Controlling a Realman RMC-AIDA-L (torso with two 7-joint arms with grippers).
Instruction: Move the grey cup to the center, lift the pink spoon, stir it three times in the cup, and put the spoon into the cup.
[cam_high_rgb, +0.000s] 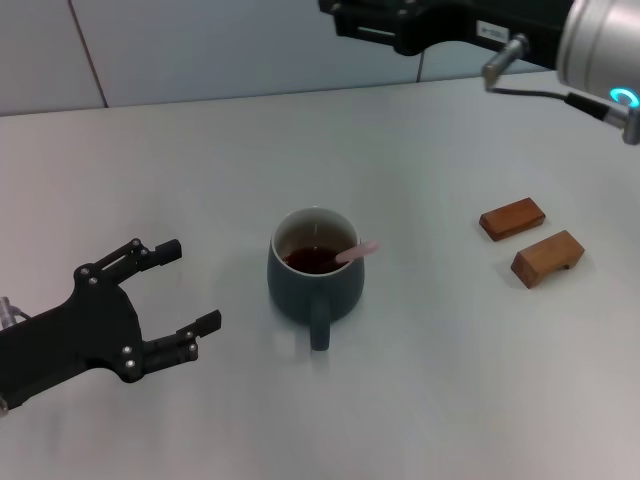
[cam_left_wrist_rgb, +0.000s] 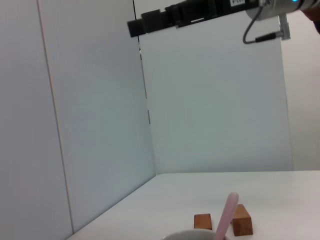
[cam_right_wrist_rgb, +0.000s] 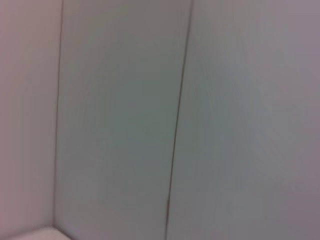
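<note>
The grey cup (cam_high_rgb: 314, 275) stands upright near the middle of the table with its handle toward me and dark liquid inside. The pink spoon (cam_high_rgb: 356, 252) rests in the cup, its pink handle leaning over the right rim. My left gripper (cam_high_rgb: 188, 288) is open and empty, low over the table to the left of the cup, apart from it. My right gripper (cam_high_rgb: 345, 18) is raised high at the back, far from the cup. The left wrist view shows the cup's rim (cam_left_wrist_rgb: 192, 234) and the spoon's handle (cam_left_wrist_rgb: 226, 214).
Two brown wooden blocks (cam_high_rgb: 512, 218) (cam_high_rgb: 547, 257) lie on the table to the right of the cup; they also show in the left wrist view (cam_left_wrist_rgb: 202, 220) (cam_left_wrist_rgb: 242, 219). White wall panels stand behind the table. The right wrist view shows only wall.
</note>
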